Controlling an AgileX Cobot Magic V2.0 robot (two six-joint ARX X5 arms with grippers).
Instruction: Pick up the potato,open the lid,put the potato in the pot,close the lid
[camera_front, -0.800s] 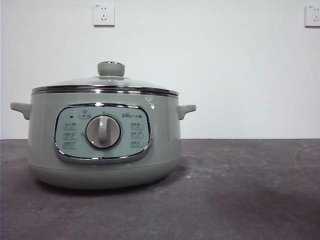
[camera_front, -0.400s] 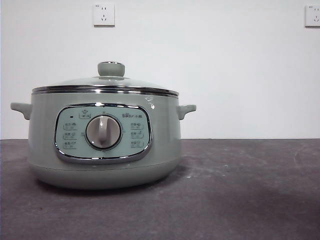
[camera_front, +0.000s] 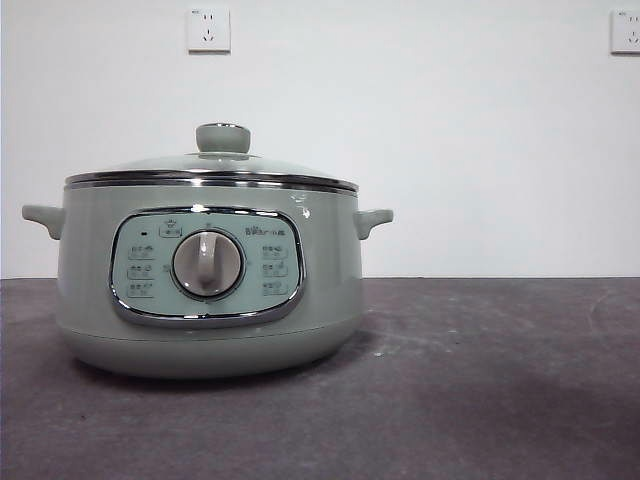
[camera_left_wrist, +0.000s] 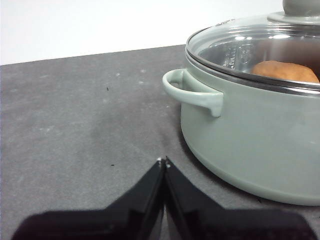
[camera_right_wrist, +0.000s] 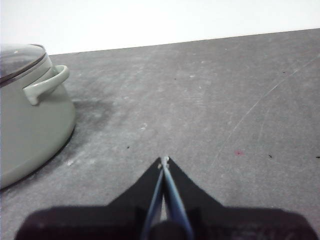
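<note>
We judge the task finished: the orange-brown oval potato (camera_left_wrist: 285, 71) lies inside the round sage-green electric pot (camera_front: 208, 275), the domed glass lid (camera_front: 210, 160) seated on top; our left gripper (camera_left_wrist: 163, 162) and right gripper (camera_right_wrist: 163, 160) rest closed, empty

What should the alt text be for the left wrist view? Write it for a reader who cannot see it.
A potato lies inside the pale green pot, seen through the closed glass lid. The left end effector, jaws shut and empty, sits low over the dark table near the pot's side handle.
</note>
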